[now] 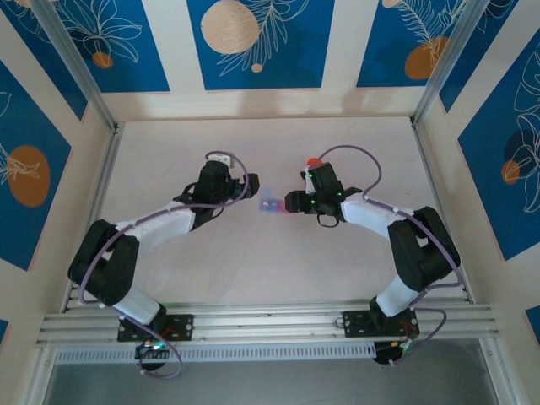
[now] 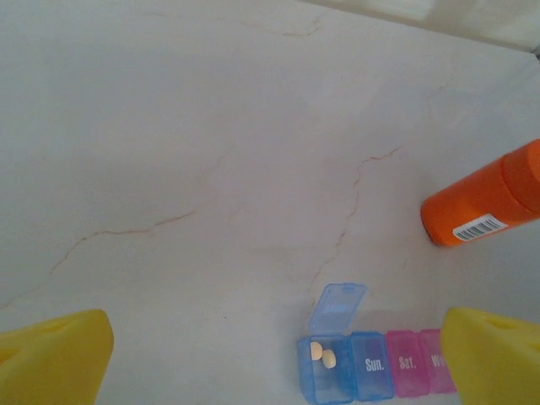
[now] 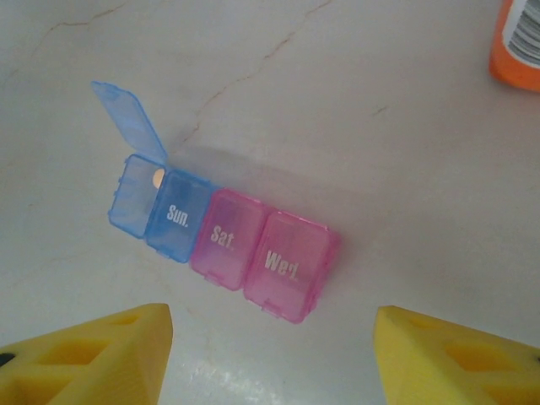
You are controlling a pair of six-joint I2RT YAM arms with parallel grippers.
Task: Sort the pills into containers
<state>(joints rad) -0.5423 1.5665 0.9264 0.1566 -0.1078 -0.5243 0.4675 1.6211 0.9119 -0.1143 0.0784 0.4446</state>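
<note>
The containers (image 3: 228, 232) are a translucent strip lying flat on the pale table: two blue sections, then two pink ones marked "Sat." and "Wed.". The end blue section stands open with its lid (image 2: 339, 305) tipped up, and two pale pills (image 2: 322, 356) lie inside it. My right gripper (image 3: 274, 363) is open, its yellow fingers (image 3: 84, 354) spread wide just short of the pink end, nothing between them. My left gripper (image 2: 274, 363) is open too, hovering beside the blue end of the containers (image 2: 371, 367). From above, both grippers flank the containers (image 1: 270, 205).
An orange pill bottle (image 2: 485, 202) with a barcode label stands upright beyond the strip, near the right wrist (image 1: 314, 162). Blue patterned walls and metal rails (image 1: 270, 325) enclose the table. Bare tabletop stretches behind the arms.
</note>
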